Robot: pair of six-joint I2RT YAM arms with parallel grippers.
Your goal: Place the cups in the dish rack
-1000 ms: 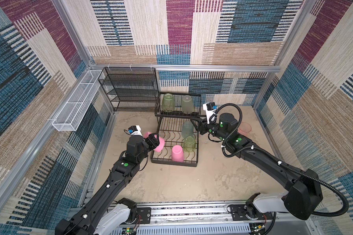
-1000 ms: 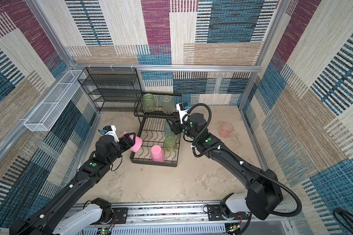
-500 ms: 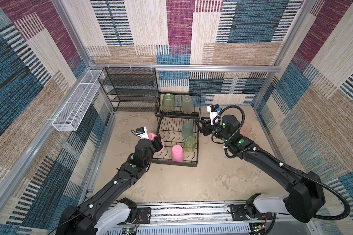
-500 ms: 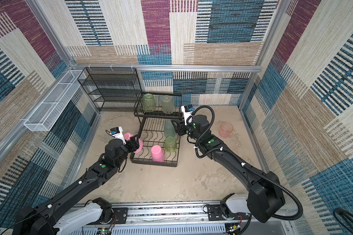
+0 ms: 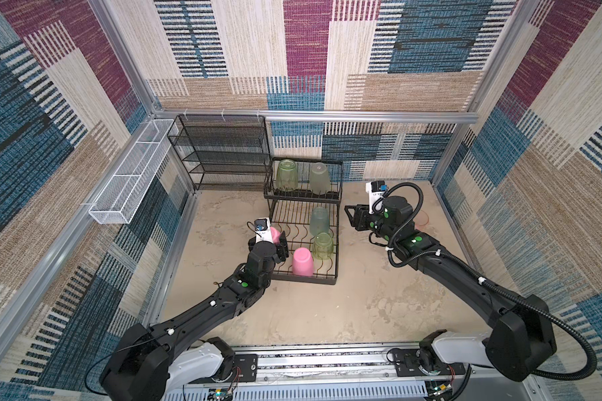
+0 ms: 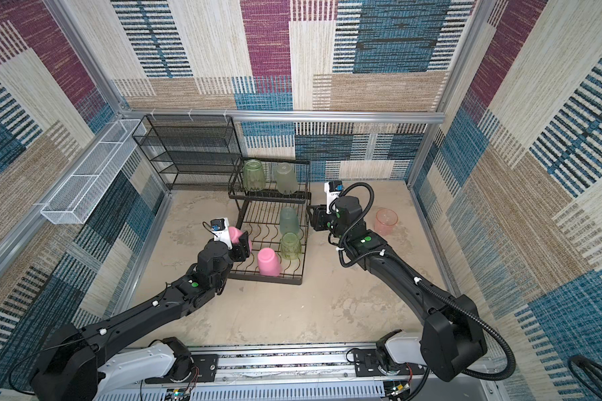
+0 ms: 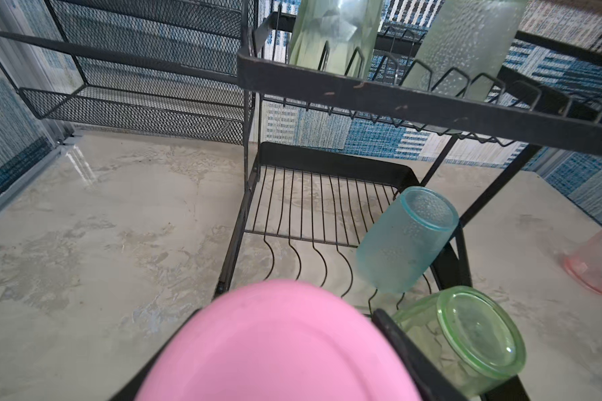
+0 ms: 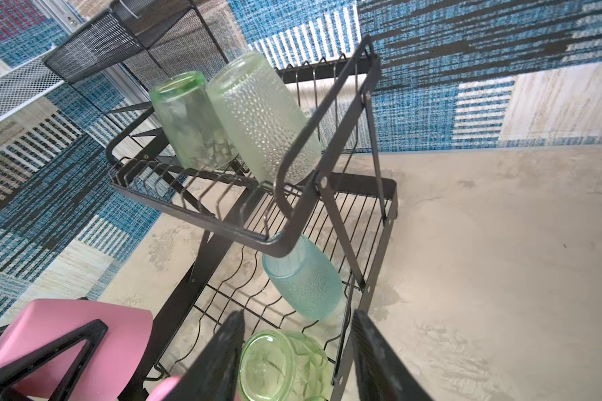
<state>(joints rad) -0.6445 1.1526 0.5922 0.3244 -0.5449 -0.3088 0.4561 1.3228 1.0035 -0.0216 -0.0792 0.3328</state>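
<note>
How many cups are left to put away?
Five sit in the dish rack: two green cups up top, teal cup, ribbed green cup and pink cup below. The left hand holds a second pink cup at the rack's edge. The clear pink cup is left on the table.

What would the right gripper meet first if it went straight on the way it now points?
Probably the side rail of the black wire dish rack, with the frosted teal cup just behind it; the right gripper is open, and depth here is uncertain.
</note>
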